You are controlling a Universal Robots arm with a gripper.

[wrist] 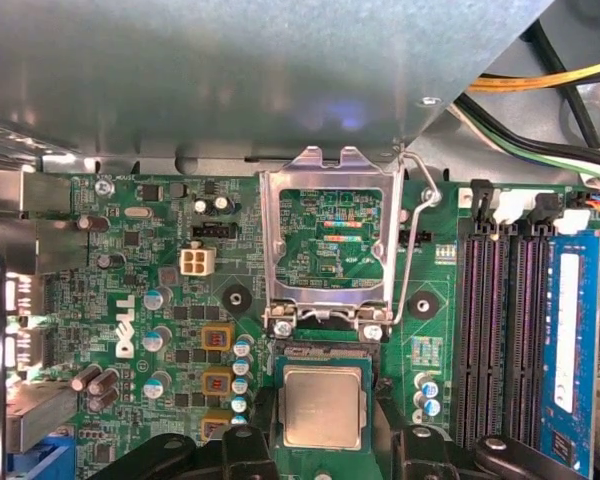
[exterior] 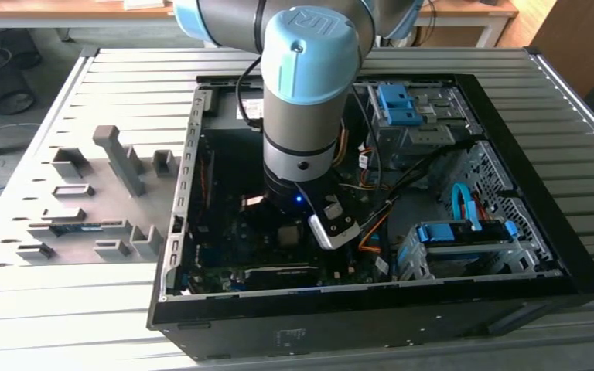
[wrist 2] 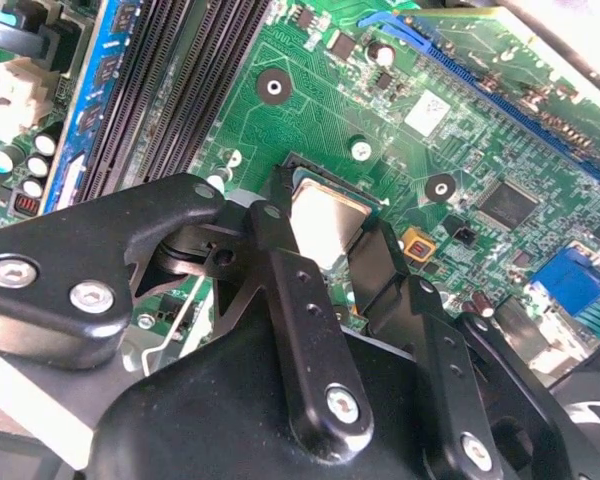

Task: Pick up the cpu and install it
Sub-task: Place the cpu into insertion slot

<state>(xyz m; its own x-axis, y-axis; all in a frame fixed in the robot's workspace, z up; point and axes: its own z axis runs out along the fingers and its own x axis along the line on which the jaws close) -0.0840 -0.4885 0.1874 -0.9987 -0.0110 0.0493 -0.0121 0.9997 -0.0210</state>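
Gripper: black two-finger gripper (wrist 2: 325,232), closed against two opposite edges of the chip.
Cpu: small square silver-topped cpu (wrist: 323,405), at the open black socket (wrist: 320,352) on the green motherboard (wrist: 130,300), lower centre of the exterior view.

Computer case (exterior: 380,332) on the surface (exterior: 70,325), parts tray (exterior: 39,193) just beside it at the exterior view's left; inside on the motherboard (wrist: 130,300), cpu (wrist: 323,405) in socket (wrist: 320,352), between raised load plate (wrist: 327,240) and pincer (wrist 2: 330,235), memory slots (wrist: 500,330) nearby.
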